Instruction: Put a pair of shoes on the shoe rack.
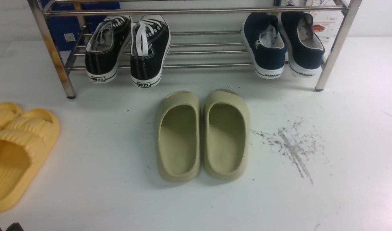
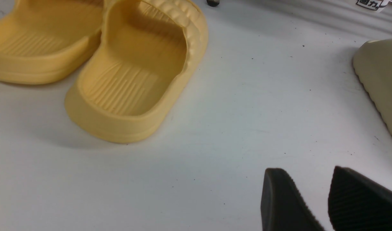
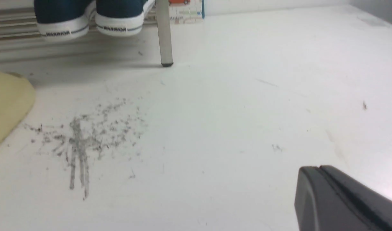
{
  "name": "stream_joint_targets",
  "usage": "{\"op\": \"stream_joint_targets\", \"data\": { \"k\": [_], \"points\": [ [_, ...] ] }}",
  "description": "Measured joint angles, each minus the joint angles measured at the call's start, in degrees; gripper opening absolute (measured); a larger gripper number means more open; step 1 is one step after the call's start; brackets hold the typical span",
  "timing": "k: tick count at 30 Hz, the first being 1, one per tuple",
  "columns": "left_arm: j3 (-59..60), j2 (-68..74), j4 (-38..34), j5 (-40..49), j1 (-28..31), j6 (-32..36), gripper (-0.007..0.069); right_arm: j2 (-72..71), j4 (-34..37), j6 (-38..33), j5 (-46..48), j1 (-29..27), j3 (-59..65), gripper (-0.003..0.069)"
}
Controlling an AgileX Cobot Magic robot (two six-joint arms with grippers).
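Two navy-blue canvas slip-on sneakers [image 1: 269, 48] sit side by side on the lower shelf of a steel-tube shoe rack [image 1: 196, 11], near its right-hand upright, their white heels jutting past the front bar. The robot's right jaws are clenched together with nothing between them, well apart from the pair and on the near side of the rack. The left jaws stand parted and hold nothing, farther from the sneakers, over the white tabletop [image 1: 103, 179]. Black lace-up sneakers [image 1: 149, 48] share the shelf, while olive-green slides [image 1: 226, 138] rest in front of the rack.
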Motion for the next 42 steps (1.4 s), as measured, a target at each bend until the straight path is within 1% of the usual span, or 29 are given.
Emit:
{"op": "stream_joint_targets", "data": {
  "k": [4,14,42],
  "points": [
    [0.0,0.0,0.0,0.0,0.0,0.0,0.0238,0.0,0.2,0.2,2.9,0.1,-0.1,-0.0005],
    [0.0,0.0,0.0,0.0,0.0,0.0,0.0238,0.0,1.1,0.2,4.6,4.5,-0.5,-0.0005],
    [0.0,0.0,0.0,0.0,0.0,0.0,0.0238,0.0,1.5,0.2,4.7,4.8,-0.5,0.0002]
  ]
}}
